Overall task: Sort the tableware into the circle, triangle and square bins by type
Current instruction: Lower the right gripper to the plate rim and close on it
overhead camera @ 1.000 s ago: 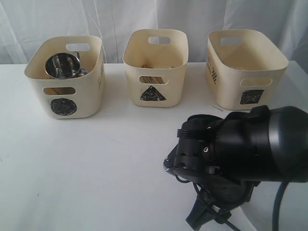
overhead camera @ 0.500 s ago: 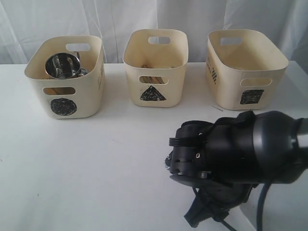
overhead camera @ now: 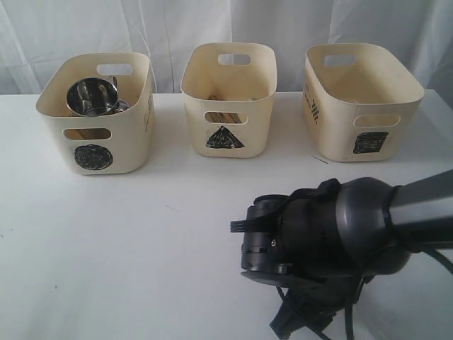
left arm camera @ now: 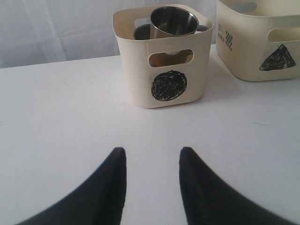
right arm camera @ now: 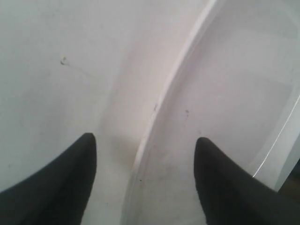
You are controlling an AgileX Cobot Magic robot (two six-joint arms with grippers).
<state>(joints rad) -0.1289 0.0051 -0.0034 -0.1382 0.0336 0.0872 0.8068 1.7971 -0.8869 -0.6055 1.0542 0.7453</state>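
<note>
Three cream bins stand in a row at the back of the white counter (overhead camera: 141,234). The circle bin (overhead camera: 95,117) is on the left and holds a steel mug (overhead camera: 92,97), which lies tilted on top. The left wrist view shows a second mug (left arm camera: 143,32) just behind it. The triangle bin (overhead camera: 228,99) is in the middle, and wooden chopsticks (overhead camera: 226,117) show through its handle cut-out. The square bin (overhead camera: 361,99) is on the right; its inside I cannot see. The right arm (overhead camera: 333,241) hangs low over the front right of the counter. The right jaws are spread wide, one tip over bare counter, the other over the large white plate (right arm camera: 211,117), with the plate's rim between them. The left jaws are also spread, holding nothing, above bare counter and facing the circle bin.
</note>
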